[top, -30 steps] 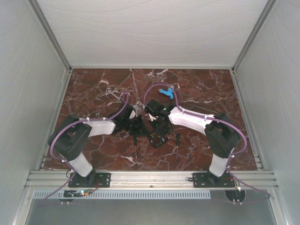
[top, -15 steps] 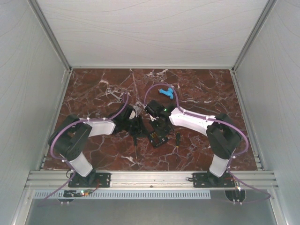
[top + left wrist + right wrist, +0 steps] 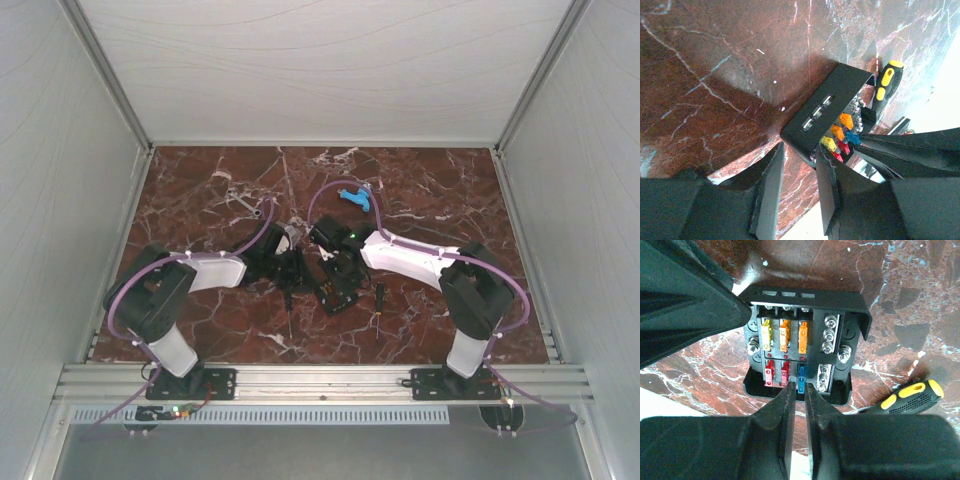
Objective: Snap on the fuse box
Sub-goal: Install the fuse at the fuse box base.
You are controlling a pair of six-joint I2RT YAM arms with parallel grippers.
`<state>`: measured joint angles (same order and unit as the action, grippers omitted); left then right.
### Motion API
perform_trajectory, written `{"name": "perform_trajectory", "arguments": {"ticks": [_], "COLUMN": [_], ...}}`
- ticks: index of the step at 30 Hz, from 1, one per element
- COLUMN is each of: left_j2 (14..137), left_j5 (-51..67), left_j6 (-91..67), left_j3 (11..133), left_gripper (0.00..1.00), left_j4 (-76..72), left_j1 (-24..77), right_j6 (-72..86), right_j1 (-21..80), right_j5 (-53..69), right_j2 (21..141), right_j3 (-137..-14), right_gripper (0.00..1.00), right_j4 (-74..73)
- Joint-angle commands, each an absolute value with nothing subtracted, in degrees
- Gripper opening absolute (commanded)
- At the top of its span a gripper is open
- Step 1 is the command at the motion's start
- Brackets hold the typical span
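The fuse box (image 3: 790,345) is a black square tray with yellow, orange, red and blue fuses, lying between the arms (image 3: 338,291). A black slotted wall (image 3: 825,100) rises along its left side. My left gripper (image 3: 801,150) straddles a corner of that wall, one finger outside and one by the fuses, part open. My right gripper (image 3: 797,386) hovers at the box's back edge, its fingertips at the blue fuse (image 3: 801,380). Its fingers stand a narrow slit apart with the box's black edge showing between them (image 3: 342,268).
A yellow-and-black screwdriver (image 3: 910,395) lies right of the box (image 3: 379,300). A thin dark tool (image 3: 287,312) lies left of it. A blue plastic piece (image 3: 353,198) and a metal tool (image 3: 247,200) rest farther back on the marble table (image 3: 450,190).
The right gripper's fingers have parted slightly from shut. Both arms and the fuse box have hardly moved.
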<state>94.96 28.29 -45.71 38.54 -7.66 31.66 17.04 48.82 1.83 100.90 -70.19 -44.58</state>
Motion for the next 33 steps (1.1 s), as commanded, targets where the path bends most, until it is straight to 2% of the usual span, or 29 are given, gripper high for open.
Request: {"name": "perform_trajectory", "arguments": {"ticks": [1, 5, 20, 33], "left_j2": [95.7, 95.8, 96.1, 96.1], "left_j5": [28.8, 28.9, 28.9, 28.8], "left_j6": [-46.1, -46.1, -46.1, -46.1], "left_j3": [38.6, 38.7, 38.8, 38.4], "left_gripper": [0.32, 0.32, 0.32, 0.31], "left_j4": [-8.7, -8.7, -8.5, -8.5], "left_j1": [31.7, 31.6, 31.6, 31.7], "right_j6": [17.7, 17.7, 16.4, 17.1], "right_j1": [49.2, 49.2, 49.6, 49.0], "right_j5": [1.8, 1.5, -0.2, -1.6], "right_j2": [101.3, 102.1, 109.9, 107.6], "right_j3": [-69.7, -69.6, -71.4, -64.7], "right_gripper": [0.09, 0.00, 0.00, 0.00], "right_j4": [-43.8, -43.6, -46.2, -46.2]}}
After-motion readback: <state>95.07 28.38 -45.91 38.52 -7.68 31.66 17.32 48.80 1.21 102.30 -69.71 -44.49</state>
